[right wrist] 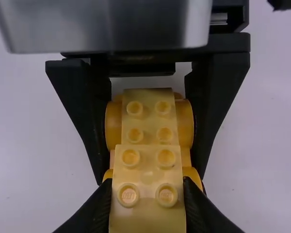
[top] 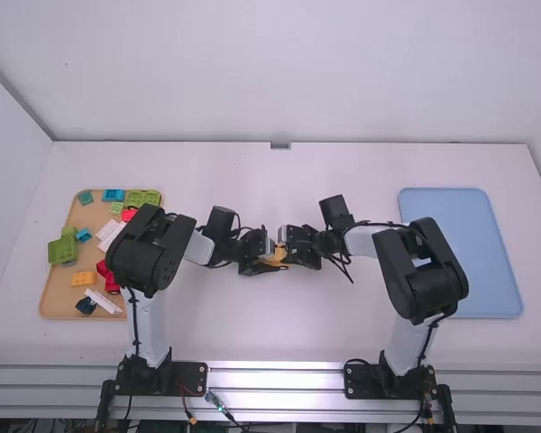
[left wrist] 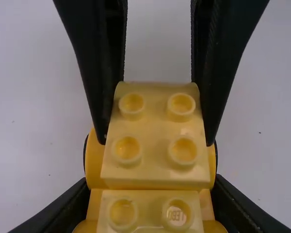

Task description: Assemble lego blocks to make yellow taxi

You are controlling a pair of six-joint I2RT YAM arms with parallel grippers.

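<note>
Midway between the side edges of the worktop, the left tool clamps the yellow car — likely to steady it — while the right tool pinches its end block, perhaps for pressing.

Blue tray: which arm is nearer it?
Right. In the high view, the right arm overlaps the blue tray; the left arm is farther off, beside the tan tray.

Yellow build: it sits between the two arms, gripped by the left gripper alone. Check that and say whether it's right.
Wrong on "alone": the left wrist view shows the right gripper gripping the yellow build too, along with the left gripper. The rest stands.
</note>
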